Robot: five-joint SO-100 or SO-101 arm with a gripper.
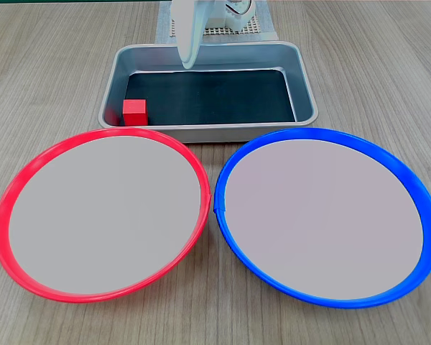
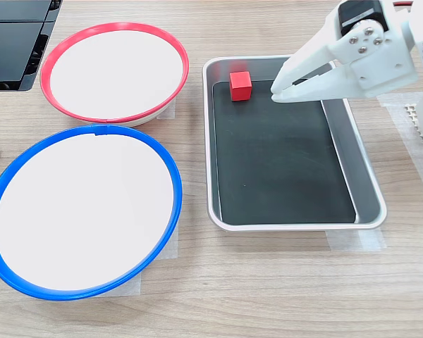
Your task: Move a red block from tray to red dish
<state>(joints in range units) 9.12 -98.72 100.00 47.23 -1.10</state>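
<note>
Fingertips of my gripper (image 2: 276, 94) sit nearly together, holding nothing, above the tray (image 2: 367, 184). Nothing's done yet: the red block (image 2: 240, 86) lies in a tray corner; grasp and carry to the red dish (image 2: 53, 55) remain.

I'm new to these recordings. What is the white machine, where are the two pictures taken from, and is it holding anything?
The white machine is a small robot arm ending in a gripper with two fingers. The first exterior view faces the arm across the wooden table; the second exterior view looks down from the side. On the table lie a silver tray with a dark bottom, a red dish and a blue dish, both empty. A small red block sits in a corner of the tray. The fingers hang over the tray, apart from the block, with their tips nearly together, and hold nothing.
</note>
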